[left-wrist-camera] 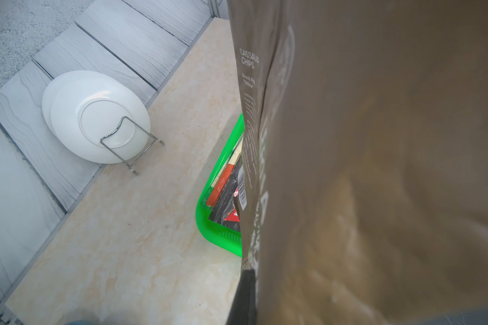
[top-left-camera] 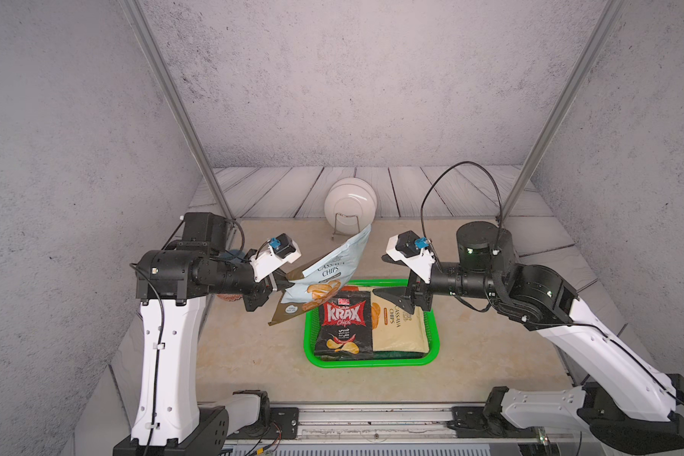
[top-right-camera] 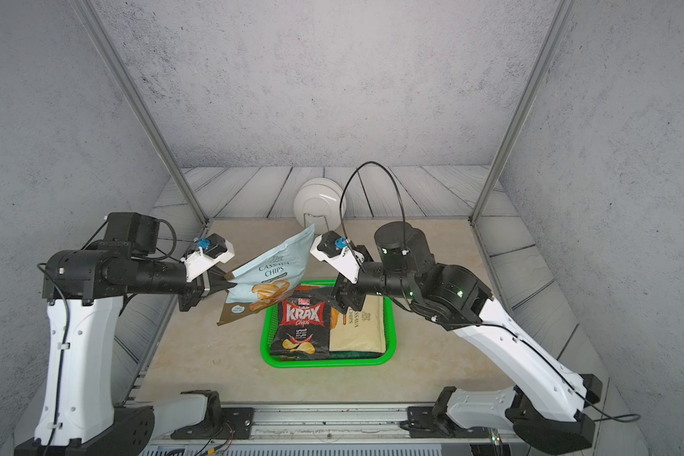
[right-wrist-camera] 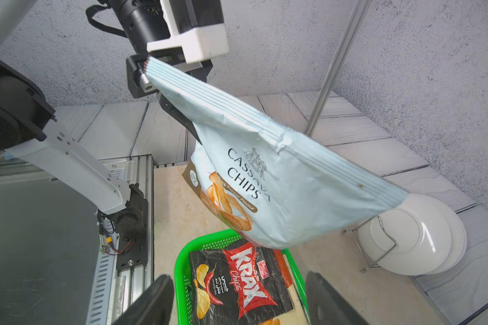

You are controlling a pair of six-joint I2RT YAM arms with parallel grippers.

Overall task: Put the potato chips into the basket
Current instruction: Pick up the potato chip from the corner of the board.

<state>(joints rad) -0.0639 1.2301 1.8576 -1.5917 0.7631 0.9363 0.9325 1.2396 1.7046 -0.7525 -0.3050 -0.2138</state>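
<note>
A: Where is the pale blue bag [top-left-camera: 328, 272] held?
B: It is clamped by the closed left gripper [top-left-camera: 285, 285], tilted above the far-left corner of the basket [top-left-camera: 368, 362].
A: And the right gripper [right-wrist-camera: 238, 277]?
B: It is spread open, empty, above the basket, where a black bag [top-left-camera: 346, 327] is laid.

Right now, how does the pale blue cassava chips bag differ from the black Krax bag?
The pale blue bag hangs tilted in the air, pinched at one edge by the left gripper; the black Krax bag lies flat in the green basket. The blue bag reads Cassava Chips in dark letters; the Krax bag has a red and white logo. Both picture chips on the front.
</note>
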